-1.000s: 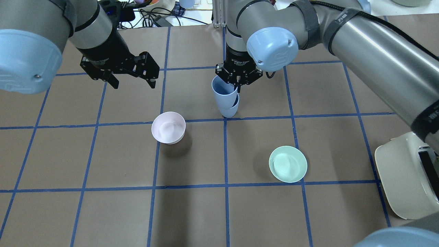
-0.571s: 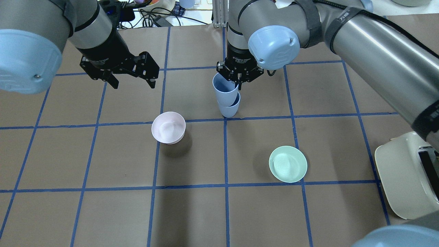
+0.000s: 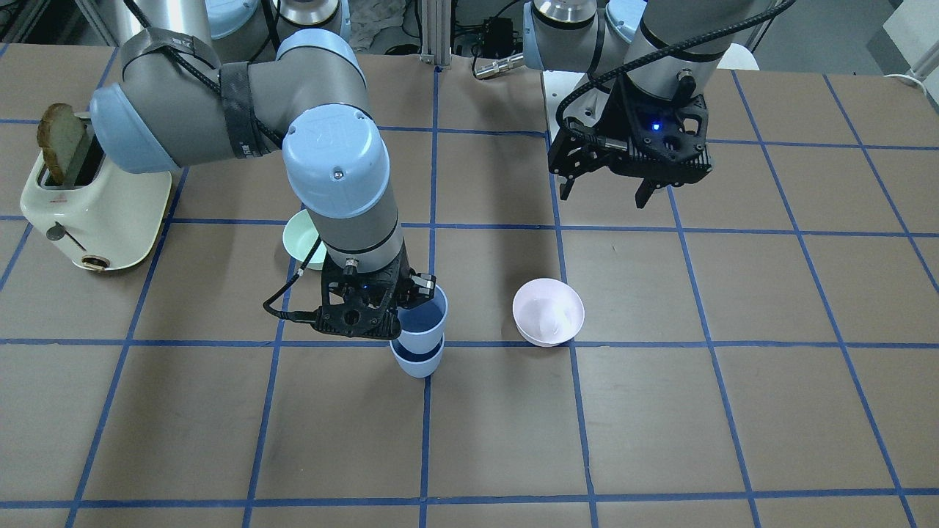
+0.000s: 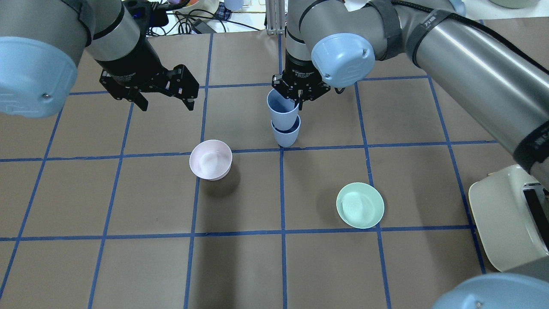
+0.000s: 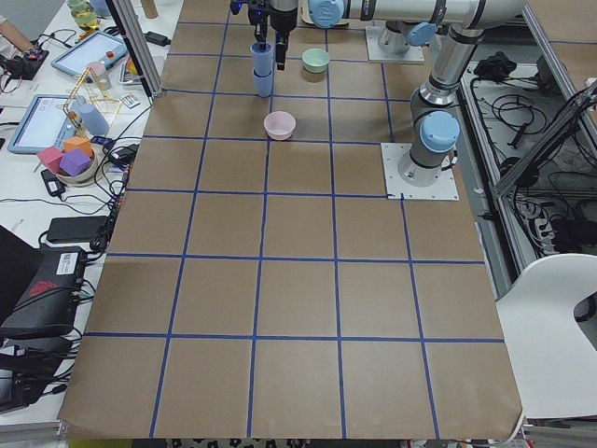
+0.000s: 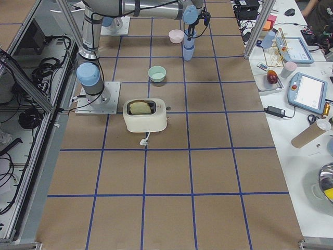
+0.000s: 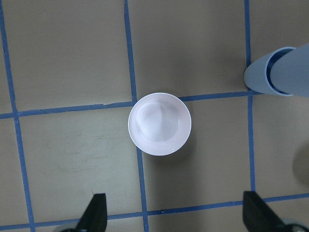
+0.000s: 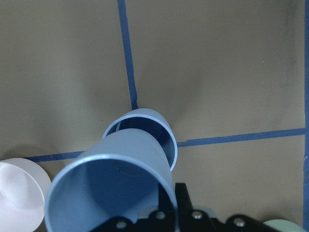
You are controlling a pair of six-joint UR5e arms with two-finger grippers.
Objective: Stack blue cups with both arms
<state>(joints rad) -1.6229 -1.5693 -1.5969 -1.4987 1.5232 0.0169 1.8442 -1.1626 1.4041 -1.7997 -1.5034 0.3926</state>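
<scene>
Two blue cups stand at the table's middle. The lower blue cup (image 4: 286, 134) (image 3: 418, 363) sits upright on the table. The upper blue cup (image 4: 282, 109) (image 3: 422, 321) is partly nested in it, its bottom inside the lower rim. My right gripper (image 4: 299, 99) (image 3: 389, 312) is shut on the upper cup's rim. The right wrist view shows the held cup (image 8: 111, 188) over the lower cup (image 8: 161, 133). My left gripper (image 4: 166, 105) (image 3: 605, 196) hangs open and empty above the table, to the cups' left in the overhead view.
A pale pink bowl (image 4: 210, 159) (image 7: 160, 123) sits below my left gripper. A mint-green bowl (image 4: 360, 204) lies near the right arm's side. A cream toaster (image 4: 510, 219) holding a bread slice (image 3: 62, 139) stands at the right edge.
My right gripper has moved the upper cup slightly sideways, in line over the lower cup. The left arm has not moved.
</scene>
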